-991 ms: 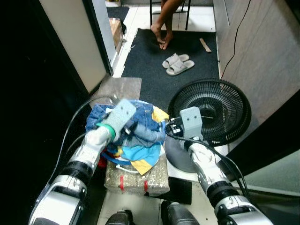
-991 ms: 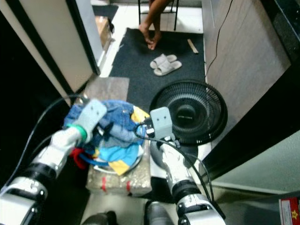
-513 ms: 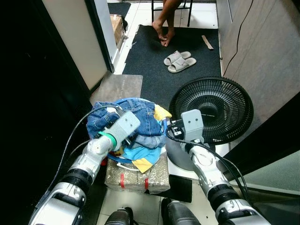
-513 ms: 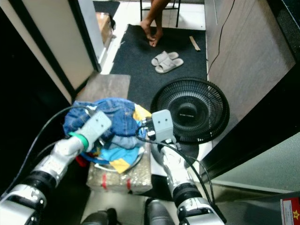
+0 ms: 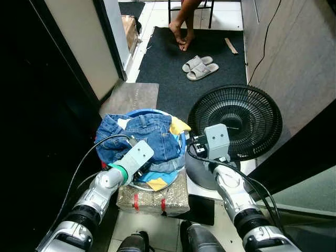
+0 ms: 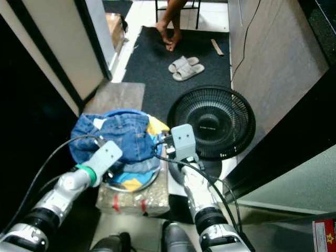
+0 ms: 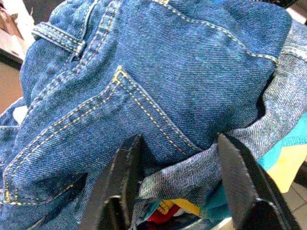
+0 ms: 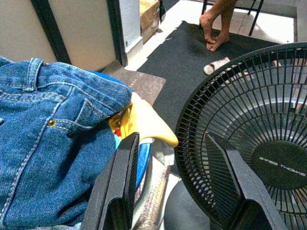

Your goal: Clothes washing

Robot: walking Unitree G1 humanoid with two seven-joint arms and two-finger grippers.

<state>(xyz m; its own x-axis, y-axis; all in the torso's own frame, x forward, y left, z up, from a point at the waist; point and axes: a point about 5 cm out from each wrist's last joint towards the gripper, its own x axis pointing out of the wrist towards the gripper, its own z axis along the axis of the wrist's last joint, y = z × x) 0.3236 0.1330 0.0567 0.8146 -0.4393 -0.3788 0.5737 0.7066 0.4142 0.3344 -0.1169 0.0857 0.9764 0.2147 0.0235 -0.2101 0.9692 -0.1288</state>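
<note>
The step in hand looks like lifting the laundry out of the blue basin (image 5: 137, 112), which sits on a bubble-wrapped box on the floor just left of a black floor fan (image 5: 234, 122). The left gripper (image 7: 180, 187) hovers at the near side of the heap with its fingers (image 7: 122, 177) apart, one either side of a fold of the jeans (image 5: 142, 137). To do it well, it should push in deeper so the fingers bite a thick bunch of denim, not a thin edge, then close and lift slowly so the lighter pieces underneath are not dragged out. The right gripper (image 8: 172, 187), fingers also apart, holds nothing and points at the gap between basin rim and fan. The jeans are heavy, stiff denim with orange stitching; beneath lie softer yellow cloth (image 5: 179, 125) and teal cloth (image 5: 157, 176)
</note>
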